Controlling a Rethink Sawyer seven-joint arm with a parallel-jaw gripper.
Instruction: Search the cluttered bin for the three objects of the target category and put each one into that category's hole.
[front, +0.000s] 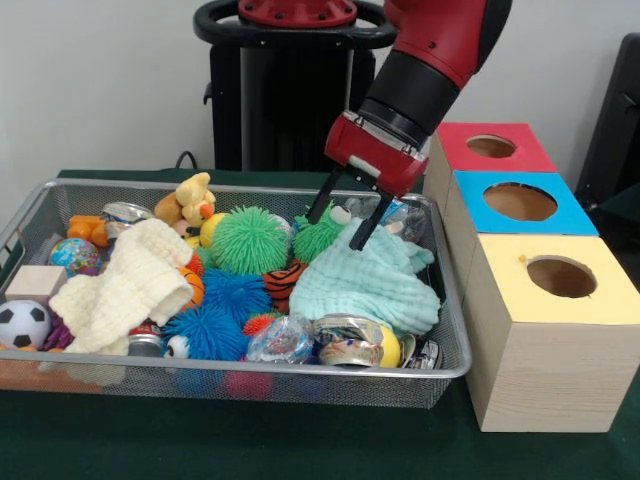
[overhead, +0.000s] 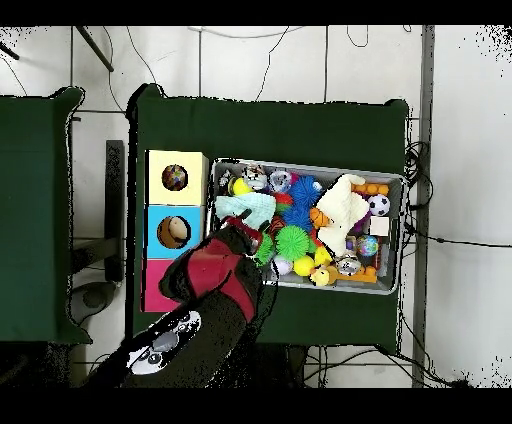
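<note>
Green cloth covered the worktop (front: 300, 450) under the wire bin (front: 455, 365). Which category was sought could not be told; a mint muslin cloth (front: 365, 285) lay directly beneath the claw (front: 343, 222), whose fingers stood apart, empty, just above its top. Three hole boxes (front: 545, 340) stood beside.

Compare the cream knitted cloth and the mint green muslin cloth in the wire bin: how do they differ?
The cream knitted cloth looks thick and fluffy; the mint green muslin cloth looks thin and crinkled. The cream one lies at the bin's soccer ball end, away from the gripper; the mint one lies directly under the open gripper, by the boxes. Both are crumpled over other items.
</note>
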